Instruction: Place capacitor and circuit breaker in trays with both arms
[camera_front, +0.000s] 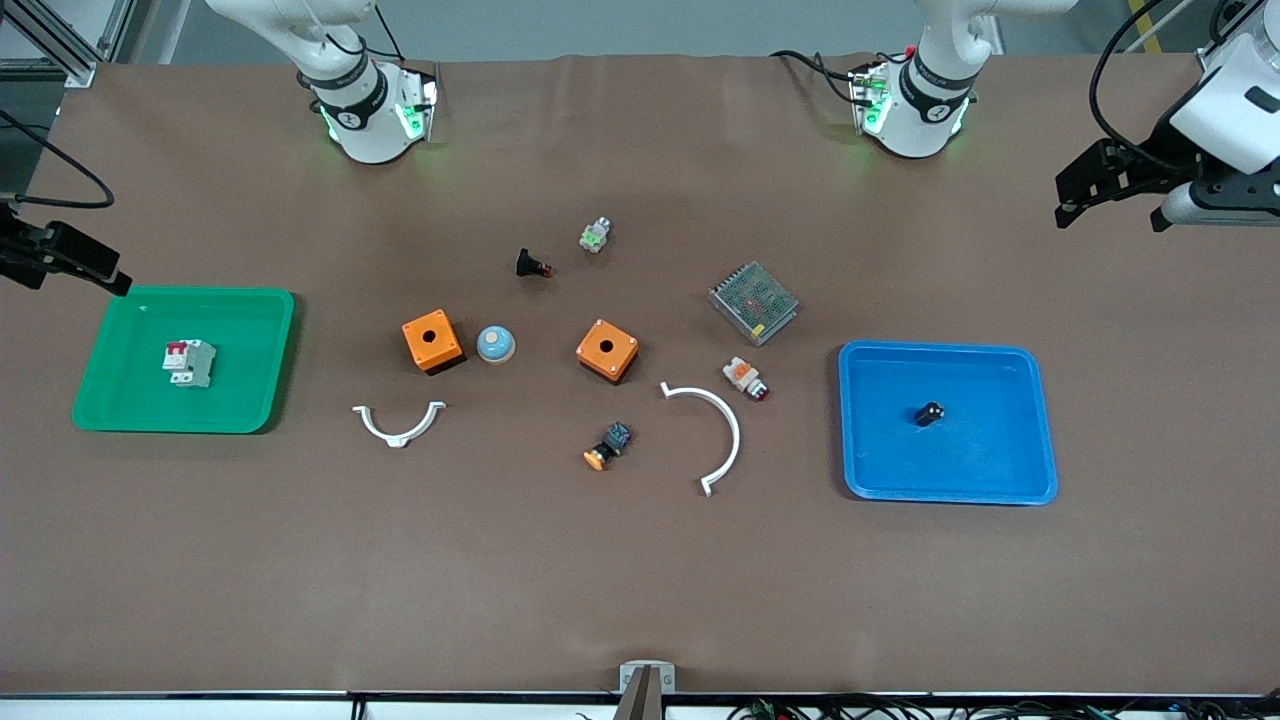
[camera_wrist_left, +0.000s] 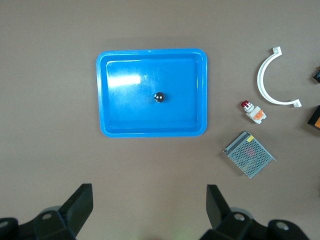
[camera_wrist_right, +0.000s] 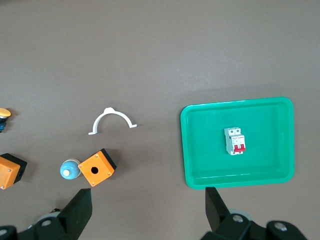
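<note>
We record the capacitor (camera_front: 930, 413) lying in the blue tray (camera_front: 1040, 430) and the circuit breaker (camera_front: 189, 362) in the green tray (camera_front: 110, 410). Both grippers hang high with fingers spread, holding nothing — left gripper (camera_front: 1110, 205) and right gripper (camera_front: 75, 265) at their table ends.

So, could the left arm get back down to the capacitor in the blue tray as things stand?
Probably yes. The capacitor lies alone in the blue tray with nothing over it, and the left gripper is open and holds nothing, up beside the tray at the left arm's end of the table.
</note>
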